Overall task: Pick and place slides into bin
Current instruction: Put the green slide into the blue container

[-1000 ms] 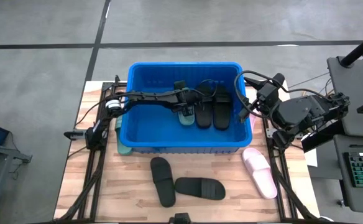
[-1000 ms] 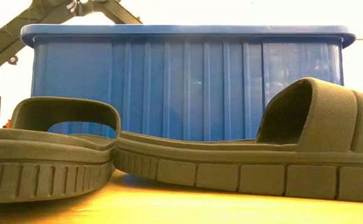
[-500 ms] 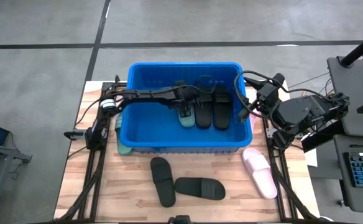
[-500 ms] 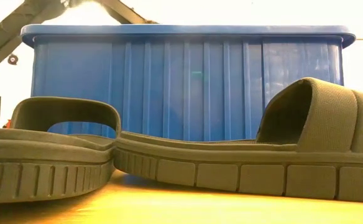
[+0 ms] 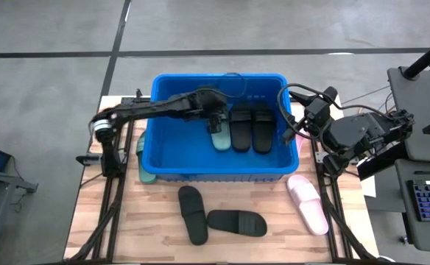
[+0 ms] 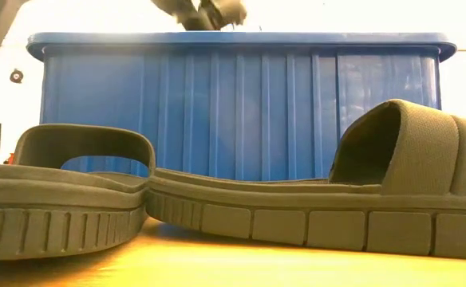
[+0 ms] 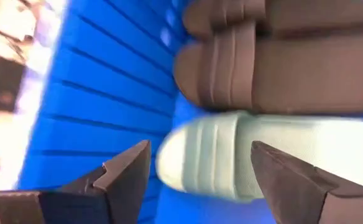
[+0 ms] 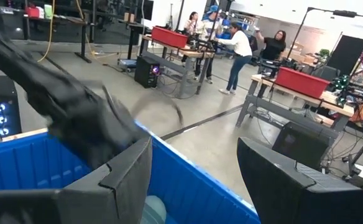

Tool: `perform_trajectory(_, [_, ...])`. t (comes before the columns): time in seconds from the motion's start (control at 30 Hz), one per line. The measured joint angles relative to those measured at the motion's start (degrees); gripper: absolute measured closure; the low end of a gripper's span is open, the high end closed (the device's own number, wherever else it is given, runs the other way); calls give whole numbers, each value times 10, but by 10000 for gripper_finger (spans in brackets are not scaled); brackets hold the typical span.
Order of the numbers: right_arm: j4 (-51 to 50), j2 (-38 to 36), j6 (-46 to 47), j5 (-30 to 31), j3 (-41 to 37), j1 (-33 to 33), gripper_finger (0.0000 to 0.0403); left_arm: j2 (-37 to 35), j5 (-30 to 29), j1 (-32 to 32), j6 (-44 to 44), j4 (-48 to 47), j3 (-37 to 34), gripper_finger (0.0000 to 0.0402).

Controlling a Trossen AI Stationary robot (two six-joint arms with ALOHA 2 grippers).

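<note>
Blue bin [image 5: 171, 151]: rectangular, thick rim, ribbed walls; sits at the far half of the wooden table [image 5: 274, 235]. Inside it, toward the right end, three slides lie side by side: a sage green slide [image 5: 219, 135], then two black slides [image 5: 241, 131] [image 5: 262, 129], touching each other; the left half of the bin floor is bare blue.

Left gripper [image 5: 215, 118] hangs over the bin interior above the green slide; left wrist view shows its fingers [image 7: 127, 171] spread apart with nothing between them, green slide [image 7: 243, 162] below and a dark slide [image 7: 275, 74] just beside it against the ribbed wall.

Right gripper [image 5: 287, 131] sits at the bin's right rim, fingers [image 8: 122, 177] apart, empty; right wrist view looks over the rim at people in the room behind.

On the table in front of the bin: two black slides [image 5: 193, 213] [image 5: 237, 222] meeting at an angle, pale pink slide [image 5: 308, 203] near the right edge, apart from them; a green slide edge [image 5: 146, 175] shows at the bin's left front corner.

Low view only: ribbed soles of the two black slides [image 6: 57, 199] [image 6: 321, 199] filling the foreground, bin wall [image 6: 241, 104] behind; bin contents hidden there.
</note>
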Motion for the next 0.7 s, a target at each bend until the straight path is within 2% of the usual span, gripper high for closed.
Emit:
perform_trajectory(0.13, [0, 0, -14, 14, 0, 0, 177, -85, 14, -13, -4, -24, -2, 140])
perform_trajectory(0.37, [0, -3, -30, 15, 0, 0, 177, -212, 89, -36, -51, -98, -9, 140])
perform_trajectory(0.47, [0, -3, -30, 20, 0, 0, 177, -250, 109, -45, -84, -173, -10, 140])
perform_trajectory(0.7, [-2, -4, -30, 28, 0, 0, 177, -300, 106, -66, -192, -391, -13, 142])
